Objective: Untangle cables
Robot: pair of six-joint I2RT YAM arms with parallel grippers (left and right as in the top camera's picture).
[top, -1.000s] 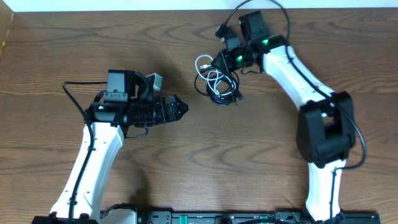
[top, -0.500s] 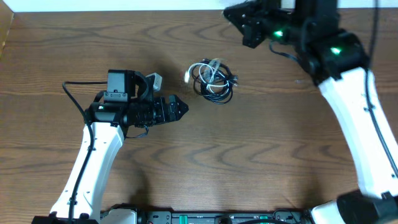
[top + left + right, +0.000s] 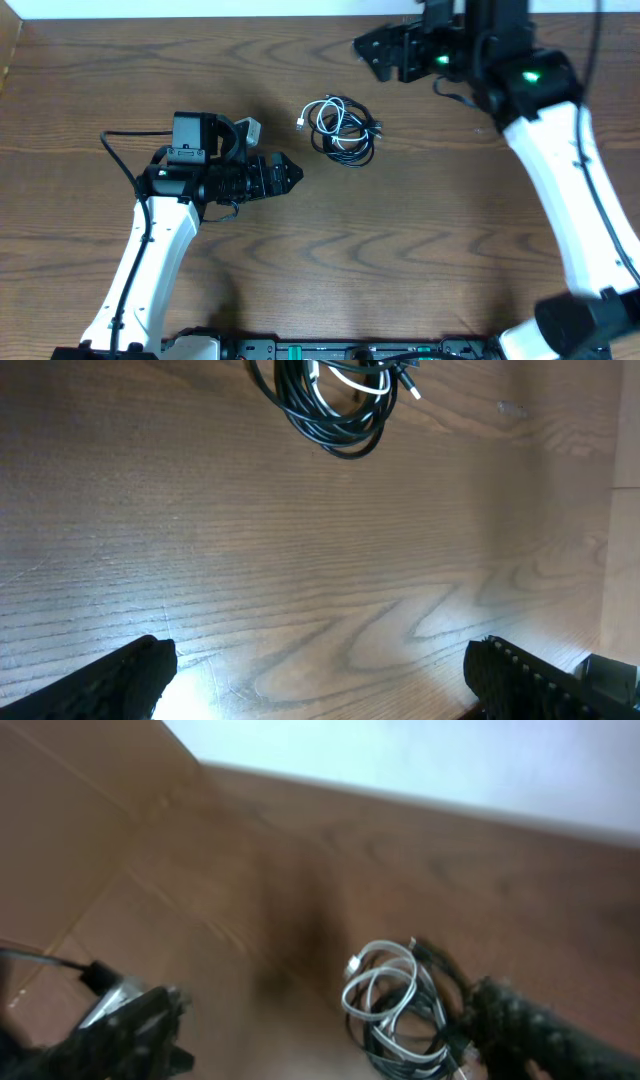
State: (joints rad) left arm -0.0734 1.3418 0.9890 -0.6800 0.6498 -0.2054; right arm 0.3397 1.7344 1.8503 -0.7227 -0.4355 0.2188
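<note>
The cables (image 3: 342,131) lie in one tangled coil on the wooden table, black loops with a thin white cable (image 3: 324,113) looped on the coil's upper left. My right gripper (image 3: 373,52) hangs open above and to the right of the coil, holding nothing. Its blurred wrist view shows the cables (image 3: 400,1012) on the table below the spread right gripper (image 3: 325,1010). My left gripper (image 3: 293,175) rests left of the coil and a little nearer the front, pointing right. In its wrist view the left gripper (image 3: 320,665) stands wide open and empty, with the cables (image 3: 335,405) far ahead at the top.
A thick black wire (image 3: 118,150) loops from the left arm. The right arm (image 3: 570,190) crosses the right side of the table. The table's far edge meets a white wall (image 3: 200,8). A black base rail (image 3: 330,350) runs along the front edge.
My right gripper has opened, let go of the cable coil and risen away toward the back right. The coil now lies free, slightly further left. The left arm has not moved.
</note>
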